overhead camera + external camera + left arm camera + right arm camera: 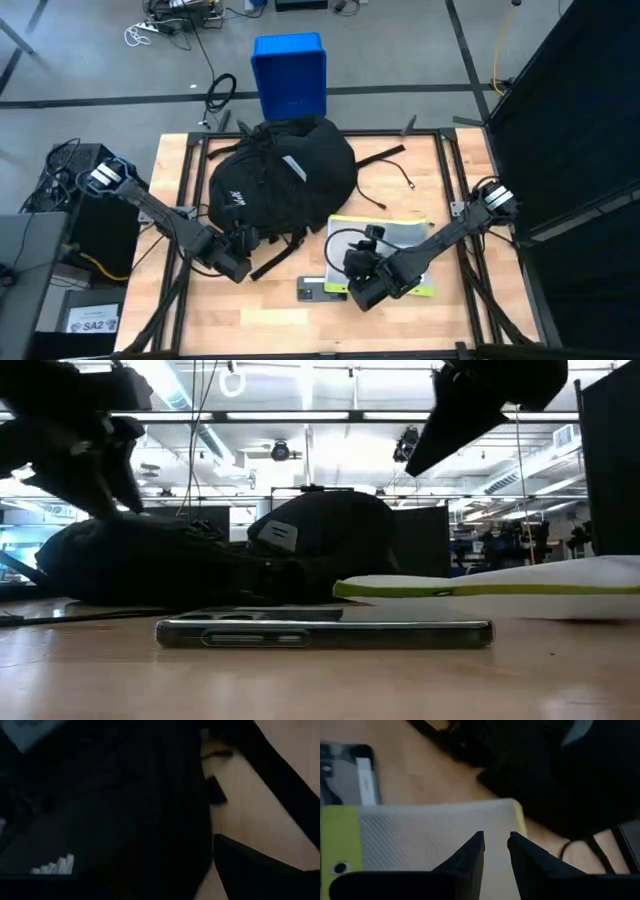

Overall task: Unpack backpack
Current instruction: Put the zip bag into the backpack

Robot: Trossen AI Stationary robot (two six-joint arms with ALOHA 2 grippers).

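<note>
- One backpack [283, 170] is seen on the wooden table [420, 165], lying toward the far half, left of centre, with its black straps [285, 252] trailing toward the near edge.
- One white-and-yellow-green flat pouch [400, 236] is laid to the right of the backpack, and one phone [320, 290] rests flat near the table's near edge.
- One blue plastic box [290, 75] is placed on the floor beyond the far edge of the table.
- Two arms are counted, one on each side.
- The left gripper [238, 250] is held at the backpack's near-left corner, right against the fabric; the arm is stretched in from the left edge. Whether its fingers are apart or together cannot be told.
- The right gripper [495, 845] is held over the pouch, its fingers [470, 855] parted by a narrow gap with nothing between them; the backpack lies just beyond it, to its far left.
- The right arm is reached in diagonally from the table's right edge.
</note>
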